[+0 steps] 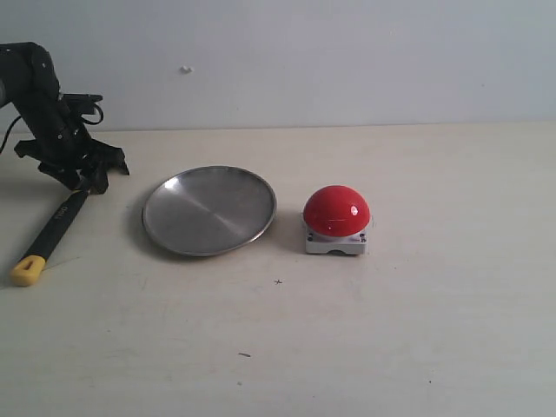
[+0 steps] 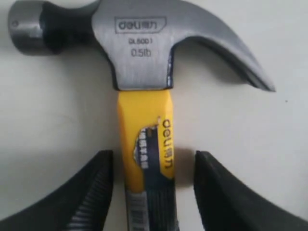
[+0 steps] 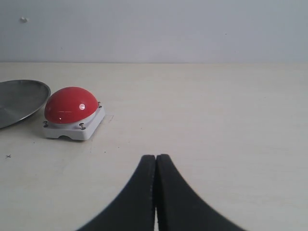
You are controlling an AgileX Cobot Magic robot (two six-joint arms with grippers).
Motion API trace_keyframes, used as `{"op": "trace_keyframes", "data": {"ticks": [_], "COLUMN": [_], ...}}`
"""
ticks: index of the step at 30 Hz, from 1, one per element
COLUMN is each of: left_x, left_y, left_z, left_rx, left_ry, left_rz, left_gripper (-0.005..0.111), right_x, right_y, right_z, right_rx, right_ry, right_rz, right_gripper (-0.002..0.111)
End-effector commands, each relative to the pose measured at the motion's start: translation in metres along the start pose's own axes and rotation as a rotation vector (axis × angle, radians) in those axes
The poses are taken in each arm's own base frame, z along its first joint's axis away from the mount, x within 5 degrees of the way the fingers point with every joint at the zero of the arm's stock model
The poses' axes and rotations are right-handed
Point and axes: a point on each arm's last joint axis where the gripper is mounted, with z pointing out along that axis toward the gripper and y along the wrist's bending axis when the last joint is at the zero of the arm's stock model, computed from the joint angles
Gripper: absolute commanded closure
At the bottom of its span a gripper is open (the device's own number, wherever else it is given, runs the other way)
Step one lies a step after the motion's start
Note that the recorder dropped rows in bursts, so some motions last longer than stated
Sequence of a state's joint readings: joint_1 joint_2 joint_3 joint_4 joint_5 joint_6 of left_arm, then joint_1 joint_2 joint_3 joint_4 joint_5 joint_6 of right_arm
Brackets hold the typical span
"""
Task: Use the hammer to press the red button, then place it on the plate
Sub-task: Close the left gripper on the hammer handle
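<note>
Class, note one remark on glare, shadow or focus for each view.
Exterior view: small white glare spot on the red button; plate shows soft sheen. Left wrist view: hammer lettering readable, its shadow soft. Right wrist view: right gripper looks soft.

plate (image 1: 209, 210) between hammer (image 1: 54, 233) and red button (image 1: 336, 211)

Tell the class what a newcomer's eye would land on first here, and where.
The glossy red button stands out most, right of centre on the pale table. Left of it, apart, lies the shiny plate. At far left the open left tool straddles the yellow neck of the hammer, not gripping it.
</note>
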State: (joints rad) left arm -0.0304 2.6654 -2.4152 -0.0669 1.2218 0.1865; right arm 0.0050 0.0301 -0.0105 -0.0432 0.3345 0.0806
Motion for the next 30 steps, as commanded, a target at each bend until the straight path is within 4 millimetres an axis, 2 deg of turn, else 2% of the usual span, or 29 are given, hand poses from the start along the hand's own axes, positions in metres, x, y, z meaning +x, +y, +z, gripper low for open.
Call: {"op": "trace_keyframes", "data": {"ticks": [1,4,8,10,12,13,19,30], "left_x": [0.000,0.000,0.000,0.000,-0.001,-0.001,-0.004,-0.010], "left_y": [0.000,0.000,0.000,0.000,0.000,0.000,0.000,-0.001], "left_z": [0.001,0.001,0.001,0.001,0.001,0.001,-0.002,-0.033], "left_rx": [-0.004,-0.004,-0.004,-0.004,-0.004,-0.005,-0.010,-0.019], "left_ry": [0.000,0.000,0.000,0.000,-0.002,-0.009,-0.036,-0.103], "left_rz": [-0.005,-0.005,-0.005,-0.005,-0.005,-0.005,-0.004,-0.001], "left_gripper": [0.056,0.061,0.074,0.085,0.103,0.106,0.107,0.107], "right_x": [0.000,0.000,0.000,0.000,0.000,0.000,0.000,0.000], "right_y": [0.000,0.000,0.000,0.000,0.000,0.000,0.000,0.000], "right_z": [0.000,0.000,0.000,0.000,0.000,0.000,0.000,0.000], "right_rx": [0.000,0.000,0.000,0.000,0.000,0.000,0.000,0.000], "right_ry": [-0.011,-0.011,-0.011,-0.011,-0.011,-0.011,-0.011,-0.011], "right_rz": [-0.008,-0.008,-0.008,-0.008,-0.008,-0.008,-0.008,-0.008], "right_gripper": [0.108,0.108,0.108,0.108,0.108,0.108,0.108,0.108]}}
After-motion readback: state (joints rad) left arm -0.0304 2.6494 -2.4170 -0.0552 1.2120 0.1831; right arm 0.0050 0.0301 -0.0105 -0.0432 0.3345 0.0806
